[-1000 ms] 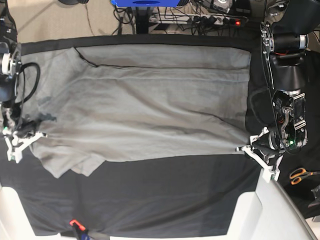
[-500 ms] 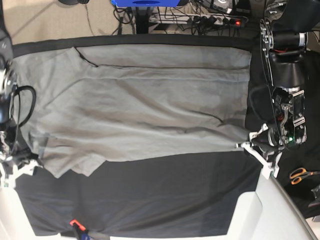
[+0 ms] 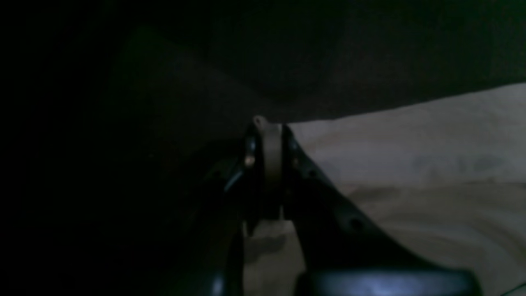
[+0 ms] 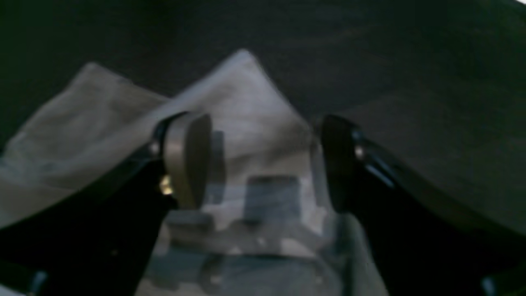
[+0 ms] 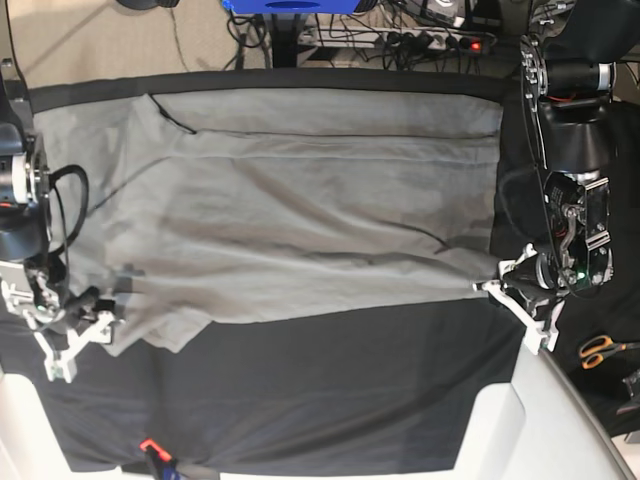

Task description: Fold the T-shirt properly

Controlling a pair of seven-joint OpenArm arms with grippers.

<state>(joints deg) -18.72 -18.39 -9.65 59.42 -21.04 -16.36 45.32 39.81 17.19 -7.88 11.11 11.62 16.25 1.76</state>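
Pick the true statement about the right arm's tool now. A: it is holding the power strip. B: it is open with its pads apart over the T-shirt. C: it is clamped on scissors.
B: in the right wrist view the right tool has its pads well apart, with the grey T-shirt lying loose beyond them.

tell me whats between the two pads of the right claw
Nothing is gripped. In the right wrist view the right claw stands open, and the gap between its pads shows only a corner of the T-shirt lying on the black cloth beyond.
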